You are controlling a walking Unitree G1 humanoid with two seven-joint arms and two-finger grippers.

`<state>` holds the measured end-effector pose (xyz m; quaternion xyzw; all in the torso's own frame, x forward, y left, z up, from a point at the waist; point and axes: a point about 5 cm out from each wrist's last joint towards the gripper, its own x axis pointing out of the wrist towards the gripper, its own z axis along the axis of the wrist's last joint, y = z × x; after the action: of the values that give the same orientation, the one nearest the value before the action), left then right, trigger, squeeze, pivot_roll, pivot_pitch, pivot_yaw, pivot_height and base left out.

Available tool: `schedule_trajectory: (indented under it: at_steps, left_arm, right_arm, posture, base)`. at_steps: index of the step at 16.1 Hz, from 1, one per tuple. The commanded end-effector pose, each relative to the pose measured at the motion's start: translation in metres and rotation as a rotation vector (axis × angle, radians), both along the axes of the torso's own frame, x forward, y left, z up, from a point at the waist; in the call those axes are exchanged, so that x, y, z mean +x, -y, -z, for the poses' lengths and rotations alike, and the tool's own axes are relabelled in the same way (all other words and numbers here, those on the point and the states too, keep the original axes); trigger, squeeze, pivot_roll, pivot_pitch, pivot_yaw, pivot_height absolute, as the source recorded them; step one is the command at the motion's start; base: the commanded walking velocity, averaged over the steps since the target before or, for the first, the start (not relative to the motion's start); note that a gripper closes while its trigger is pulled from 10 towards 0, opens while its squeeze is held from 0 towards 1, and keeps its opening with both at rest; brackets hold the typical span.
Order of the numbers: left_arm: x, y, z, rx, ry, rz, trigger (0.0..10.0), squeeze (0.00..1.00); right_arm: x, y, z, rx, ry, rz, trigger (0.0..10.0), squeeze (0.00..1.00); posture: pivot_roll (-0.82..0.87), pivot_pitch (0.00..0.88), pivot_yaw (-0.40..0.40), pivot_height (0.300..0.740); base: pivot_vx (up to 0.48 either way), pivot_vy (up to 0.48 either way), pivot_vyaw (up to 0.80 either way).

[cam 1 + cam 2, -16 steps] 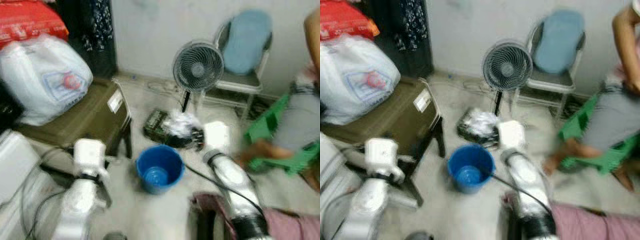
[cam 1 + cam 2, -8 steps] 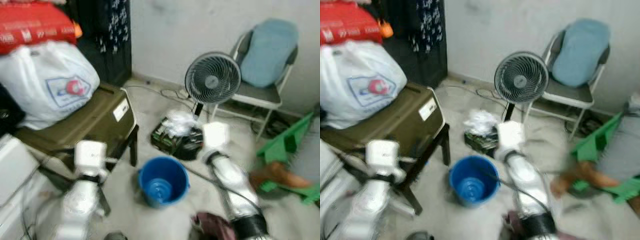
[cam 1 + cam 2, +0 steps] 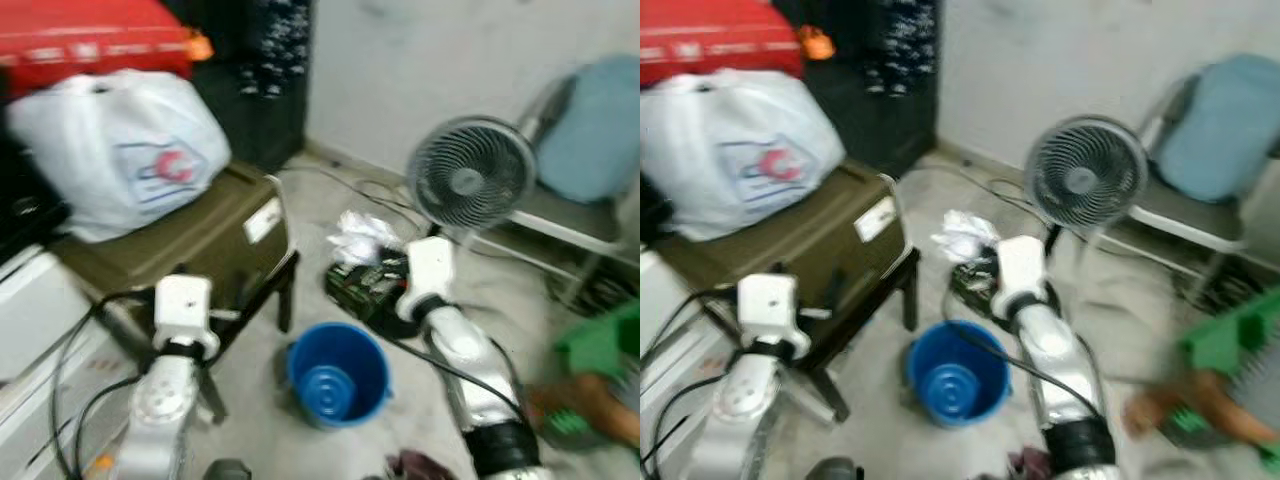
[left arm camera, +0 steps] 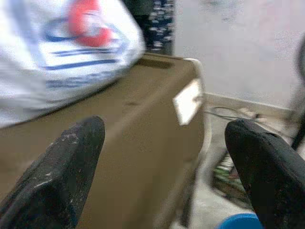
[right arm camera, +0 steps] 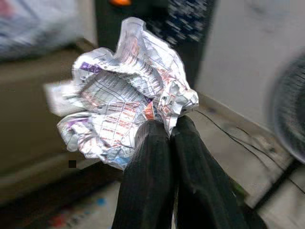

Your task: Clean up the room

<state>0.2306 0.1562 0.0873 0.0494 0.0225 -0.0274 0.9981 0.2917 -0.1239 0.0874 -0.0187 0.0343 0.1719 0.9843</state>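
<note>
— Right hand (image 5: 164,125)?
— Closed on a crumpled newspaper (image 5: 125,90); fingers (image 5: 147,176) pressed together, pinching the lower edge of the wad. Held out ahead of the right arm (image 3: 462,352), above the floor, beyond the blue bucket (image 3: 338,372).

— Left hand (image 4: 162,162)?
— Open, fingers (image 4: 57,176) spread wide, nothing between them. Raised in front of the brown case (image 3: 195,245), pointed along its top.

— Newspaper, position?
— Seen from the head as a white wad (image 3: 965,236) just past the right wrist, over a dark box (image 3: 365,285) lying on the floor. Not in the bucket.

— Bucket?
— Upright on the floor (image 3: 330,205) between the two arms, just beside the leg of the bench (image 3: 285,295) under the case. A round blue shape inside at the bottom.

— Remainder?
— White plastic bag (image 3: 120,150) resting on the case. Red package (image 3: 90,40) above the bag. Standing fan (image 3: 470,180) near the wall, cables on the floor behind it. Chair (image 3: 1200,200) with a blue cushion (image 3: 1225,125) beside the fan. Green item (image 3: 600,345) at far right, blurred.
</note>
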Motion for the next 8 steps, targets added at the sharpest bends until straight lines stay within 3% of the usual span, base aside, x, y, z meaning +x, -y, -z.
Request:
schedule_trajectory:
  at_steps: [1,7,8]
  left_arm:
    - [0.0017,0.0069,-0.0022,-0.005,0.008,0.020,10.0,0.00]
    - [0.0015,0.0074,-0.0024,-0.008,0.008,0.024,10.0,0.00]
    - [0.0014,0.0074,-0.0024,-0.008,0.008,0.024,10.0,0.00]
  right_arm:
    - [-0.0007,0.0118,0.0028,-0.019,-0.009,0.032,10.0,0.00]
    - [0.0004,0.0137,0.0051,-0.007,-0.031,0.056,10.0,0.00]
    - [0.0006,0.0142,0.0052,-0.004,-0.032,0.058,10.0,0.00]
  posture:
    - [0.02,0.000,-0.090,0.740]
    - [0.02,0.000,-0.090,0.740]
    - [0.02,0.000,-0.090,0.740]
  base:
    - [0.262,0.000,0.00]
    - [0.318,0.000,0.00]
    - [0.326,0.000,-0.47]
